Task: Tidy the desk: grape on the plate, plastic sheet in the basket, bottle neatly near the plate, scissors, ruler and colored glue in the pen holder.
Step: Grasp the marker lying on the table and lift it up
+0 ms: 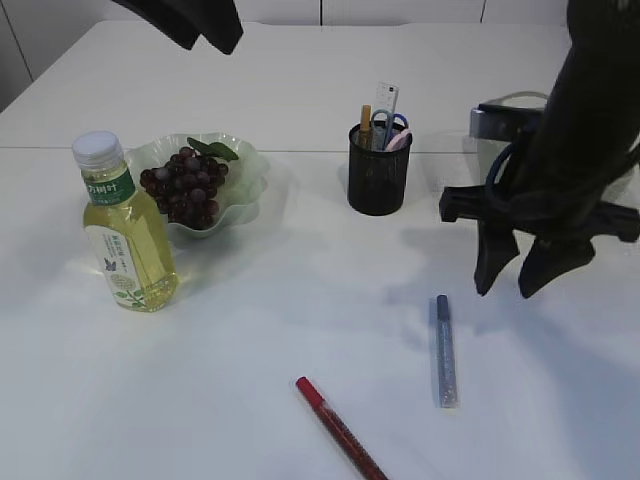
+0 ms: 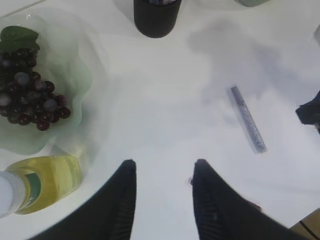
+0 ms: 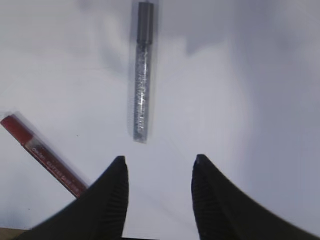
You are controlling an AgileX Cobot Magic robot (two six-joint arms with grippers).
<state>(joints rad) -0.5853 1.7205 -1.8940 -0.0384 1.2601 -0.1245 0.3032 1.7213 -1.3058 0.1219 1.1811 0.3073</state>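
The right gripper (image 1: 521, 282), jaws apart and empty, hangs at right of frame over bare table (image 1: 300, 330), just right of the silver glue stick (image 1: 445, 350). The red glue stick (image 1: 340, 428) runs off the bottom edge. The left gripper (image 2: 164, 172), also parted and empty, sits at upper left above the grapes (image 1: 186, 186) in their plate (image 1: 245, 165).

Chinese characters on bottle (image 1: 122, 235) label, unreadable

Red glue tube (image 1: 340, 430) cut by bottom edge.

Matte black arms, tapered black claw (image 1: 508, 278) fingers
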